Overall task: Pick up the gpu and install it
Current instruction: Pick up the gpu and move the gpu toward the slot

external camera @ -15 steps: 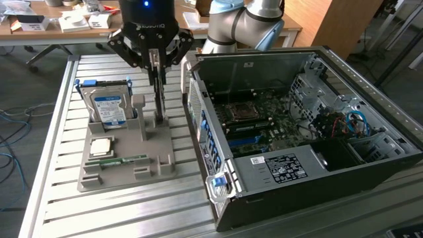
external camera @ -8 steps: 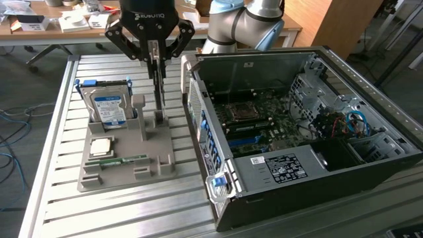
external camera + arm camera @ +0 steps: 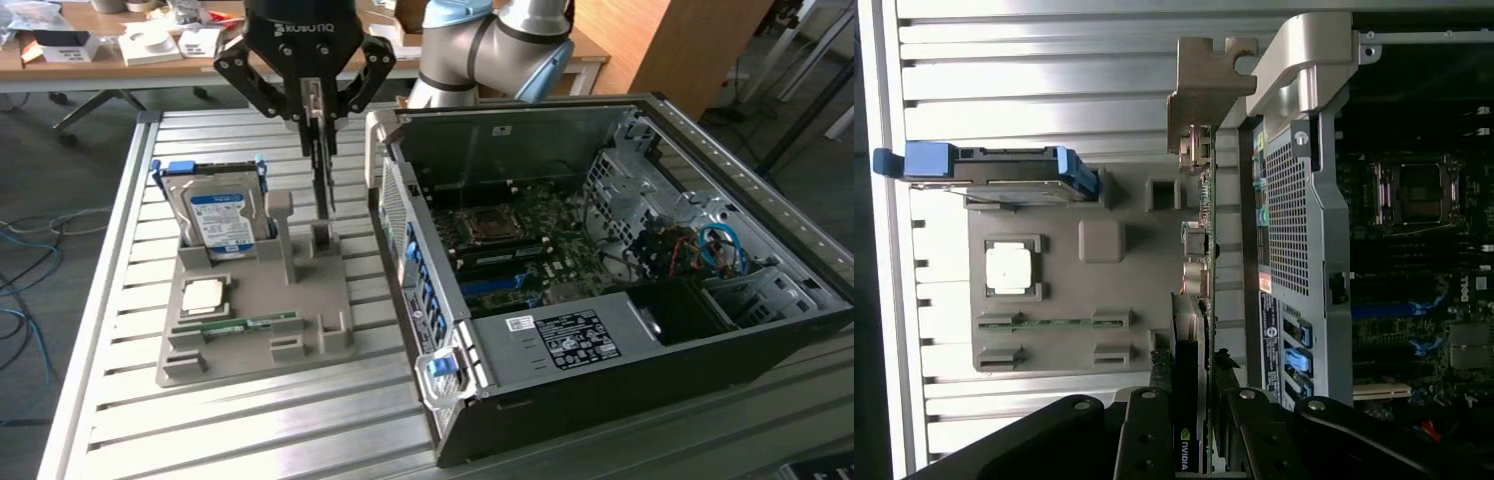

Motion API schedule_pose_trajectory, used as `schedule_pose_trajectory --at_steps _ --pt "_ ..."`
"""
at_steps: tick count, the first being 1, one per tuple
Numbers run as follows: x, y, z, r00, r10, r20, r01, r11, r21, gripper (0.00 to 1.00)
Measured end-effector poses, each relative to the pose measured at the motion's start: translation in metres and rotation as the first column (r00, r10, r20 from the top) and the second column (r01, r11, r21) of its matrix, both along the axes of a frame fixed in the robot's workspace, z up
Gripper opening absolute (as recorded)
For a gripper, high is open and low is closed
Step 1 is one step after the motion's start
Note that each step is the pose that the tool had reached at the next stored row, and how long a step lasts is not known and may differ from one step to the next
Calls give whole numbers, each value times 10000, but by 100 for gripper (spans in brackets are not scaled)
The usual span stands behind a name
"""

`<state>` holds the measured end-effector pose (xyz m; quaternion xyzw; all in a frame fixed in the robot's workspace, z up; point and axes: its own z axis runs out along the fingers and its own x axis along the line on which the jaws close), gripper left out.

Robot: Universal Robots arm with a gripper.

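My gripper (image 3: 318, 118) hangs over the grey parts holder (image 3: 254, 345) and is shut on the gpu (image 3: 322, 180). The thin card is seen edge-on and hangs straight down from the fingers. Its lower end is just above the holder's upright slot posts (image 3: 324, 240), to the exterior view's left of the open computer case (image 3: 601, 330). In the wrist view the gpu (image 3: 1192, 300) runs out from between the black fingers (image 3: 1144, 430). Its metal bracket (image 3: 1204, 85) is at the far end, beside the case's rear panel (image 3: 1294, 230).
The holder also carries a blue-labelled hard drive (image 3: 220, 220), a CPU (image 3: 203, 295) and a green RAM stick (image 3: 247, 325). The case lies open with its motherboard (image 3: 534, 240) exposed. All of this rests on a slatted metal table (image 3: 240, 430), with a cluttered desk (image 3: 134, 45) behind it.
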<state>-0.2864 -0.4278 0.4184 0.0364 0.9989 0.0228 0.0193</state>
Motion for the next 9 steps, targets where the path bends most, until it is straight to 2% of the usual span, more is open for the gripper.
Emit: schedule_pose_trajectory --at_steps 9 --pt "229 0 0 10000 -1 0 1 10000 0 26"
